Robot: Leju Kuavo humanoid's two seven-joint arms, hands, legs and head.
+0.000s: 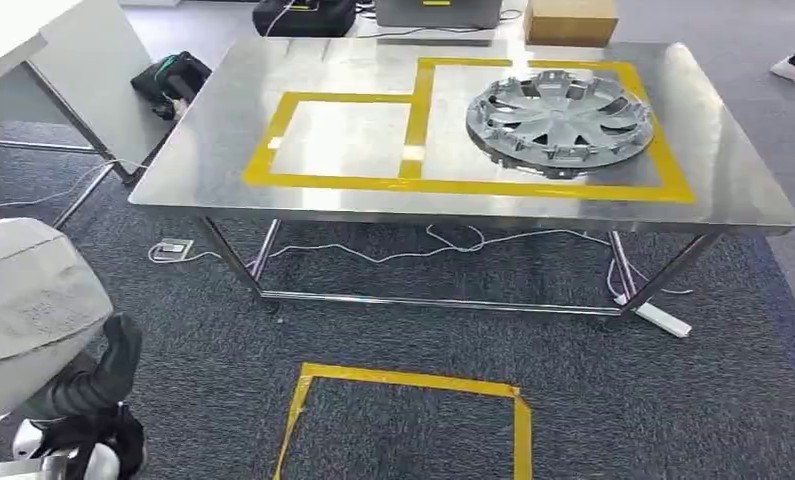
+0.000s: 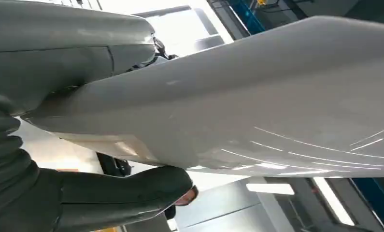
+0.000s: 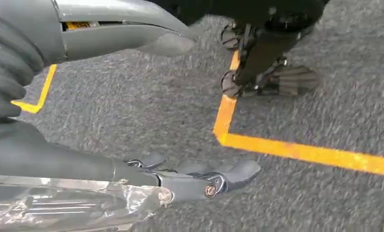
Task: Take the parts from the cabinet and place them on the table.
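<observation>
hubcap point(image 1: 559, 122) silver-grey | table point(image 1: 223, 150) steel, yellow tape outlines | carpet point(image 1: 423, 330) dark grey

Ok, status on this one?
Left robot hand gripping grey panel. Right robot hand open over carpet. Wheel cover lies in right taped box on table.

Three cameras: one high on the body, one at each wrist.
The head view looks forward and down on the steel table point(image 1: 223, 150) and carpet point(image 1: 573, 400). The left wrist view sits tight against a grey panel point(image 2: 277, 96); the right wrist view faces down, near the same carpet point(image 3: 132, 111).
</observation>
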